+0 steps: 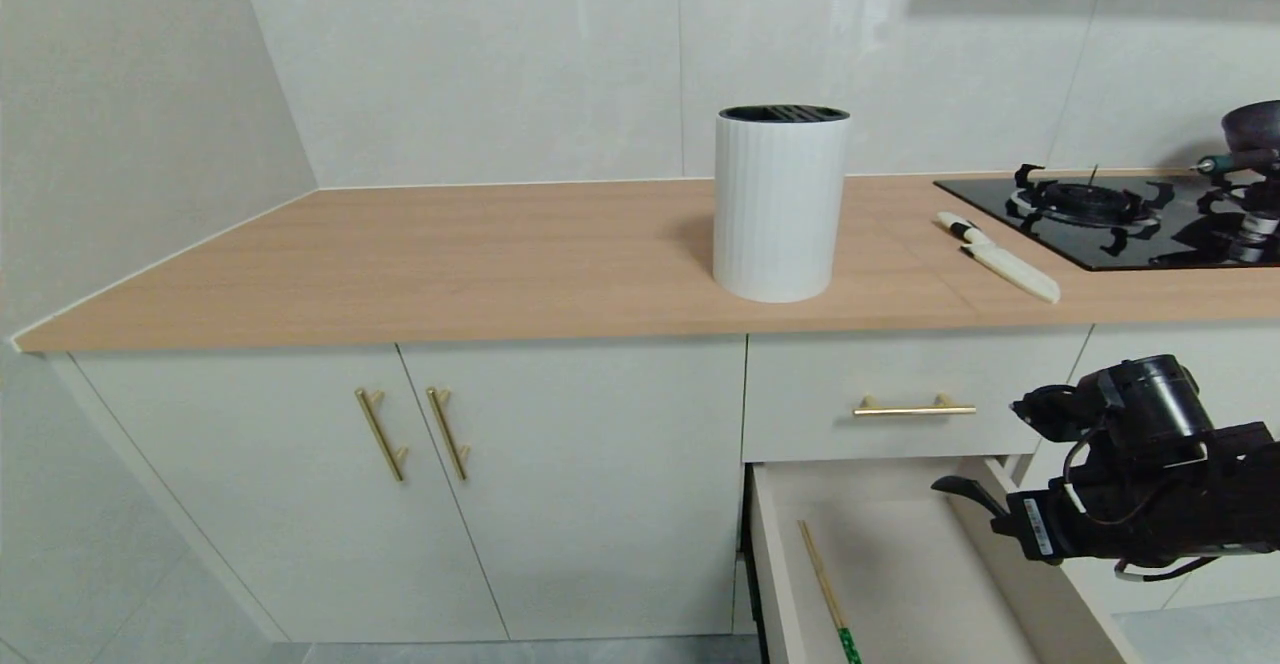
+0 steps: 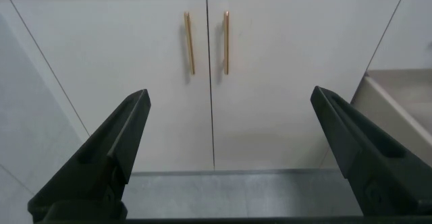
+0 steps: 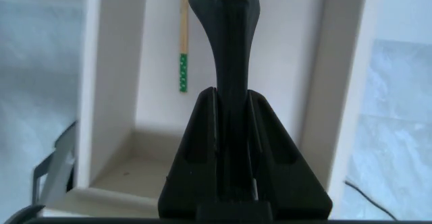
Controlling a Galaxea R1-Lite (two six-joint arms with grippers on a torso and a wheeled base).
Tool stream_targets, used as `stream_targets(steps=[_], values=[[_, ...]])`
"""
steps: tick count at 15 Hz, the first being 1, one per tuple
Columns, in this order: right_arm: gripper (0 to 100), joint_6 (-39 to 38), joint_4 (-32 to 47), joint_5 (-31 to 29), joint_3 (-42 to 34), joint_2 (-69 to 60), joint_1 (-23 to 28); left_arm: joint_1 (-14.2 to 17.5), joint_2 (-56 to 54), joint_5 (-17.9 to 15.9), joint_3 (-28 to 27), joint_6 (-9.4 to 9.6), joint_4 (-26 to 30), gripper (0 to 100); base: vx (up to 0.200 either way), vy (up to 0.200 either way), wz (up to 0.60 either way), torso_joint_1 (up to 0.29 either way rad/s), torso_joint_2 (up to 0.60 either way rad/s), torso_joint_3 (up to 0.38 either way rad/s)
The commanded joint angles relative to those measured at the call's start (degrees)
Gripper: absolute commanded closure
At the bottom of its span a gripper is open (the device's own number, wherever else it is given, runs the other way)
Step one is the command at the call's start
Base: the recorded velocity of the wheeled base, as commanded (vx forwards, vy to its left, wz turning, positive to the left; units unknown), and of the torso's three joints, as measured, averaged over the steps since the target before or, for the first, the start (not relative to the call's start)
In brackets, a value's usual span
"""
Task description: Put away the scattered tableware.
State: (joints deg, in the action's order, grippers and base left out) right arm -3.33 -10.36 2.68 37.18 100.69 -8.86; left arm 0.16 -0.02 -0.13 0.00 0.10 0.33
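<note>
Wood tabletop [image 1: 450, 264] runs from the left corner to the hob [image 1: 1120, 214]. White ribbed holder [image 1: 780, 206] stands near the front edge, well apart from that corner. Knife [image 1: 997, 256] lies between holder and hob. Below, the drawer [image 1: 770, 544] hangs open, with a green-tipped chopstick [image 1: 825, 579] along its left wall. Right gripper [image 1: 965, 489] is over the right wall, fingers closed on a black object. Left gripper [image 2: 229, 99] faces the cabinet doors [image 2: 270, 102], fingers [image 2: 121, 136] spread wide.
</note>
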Motion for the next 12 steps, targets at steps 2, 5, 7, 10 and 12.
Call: stream_targets(steps=[2,5,7,10,12], values=[[100,0.08,-0.27,0.04,-0.18,1.87,-0.01,0.02,0.02,-0.04,0.00,-0.01,0.02,0,0.000,0.000,0.00,-0.132,0.47,0.334],[100,0.08,-0.36,0.04,-0.18,2.93,-0.01,0.02,0.02,-0.04,0.00,-0.01,0.02,0,0.000,0.000,0.00,-0.106,0.45,0.346],[100,0.08,-0.36,0.04,-0.18,3.02,-0.10,0.02,0.02,-0.04,0.00,-0.01,0.02,0,0.000,0.000,0.00,-0.080,0.46,0.369],[100,0.08,-0.36,0.04,-0.18,4.07,-0.10,0.02,0.02,-0.04,0.00,-0.01,0.02,0,0.000,0.000,0.00,-0.014,0.31,0.238],[100,0.08,-0.45,-0.31,-0.18,4.34,-0.37,0.02,0.02,0.05,0.00,-0.01,0.02,0,0.000,0.000,0.00,0.000,0.00,0.000]])
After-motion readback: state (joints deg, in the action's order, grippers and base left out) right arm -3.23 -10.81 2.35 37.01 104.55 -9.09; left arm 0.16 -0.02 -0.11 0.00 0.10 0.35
